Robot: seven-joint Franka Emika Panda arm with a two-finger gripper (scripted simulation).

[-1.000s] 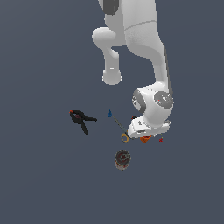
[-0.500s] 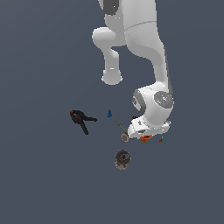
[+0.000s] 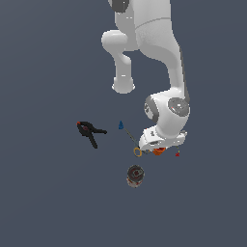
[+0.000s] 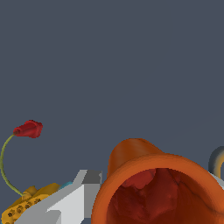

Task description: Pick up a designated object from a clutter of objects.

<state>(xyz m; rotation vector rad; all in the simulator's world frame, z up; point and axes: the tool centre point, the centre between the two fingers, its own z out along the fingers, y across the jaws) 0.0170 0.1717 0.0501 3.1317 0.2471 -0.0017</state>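
Note:
The orange-red cup [image 3: 158, 151] stands under my hand, just at the exterior view's right of the scissors' yellow loop [image 3: 138, 152]. In the wrist view the cup [image 4: 131, 158] fills the space between my fingers, with its darker hollow facing the camera. My gripper [image 3: 157, 148] is low over it. One grey finger [image 4: 65, 203] lies against the cup's outer wall, and the gripper [image 4: 157, 192] looks shut on it. The other finger is mostly out of frame.
A grey-brown can [image 3: 135, 175] stands in front of the cup. A black red-tipped clamp [image 3: 89, 131] and a tiny blue cone [image 3: 121, 125] lie at the exterior view's left. The yellow thing full of holes, with a thin green cord ending in a red piece [image 4: 28, 129], lies beside the finger.

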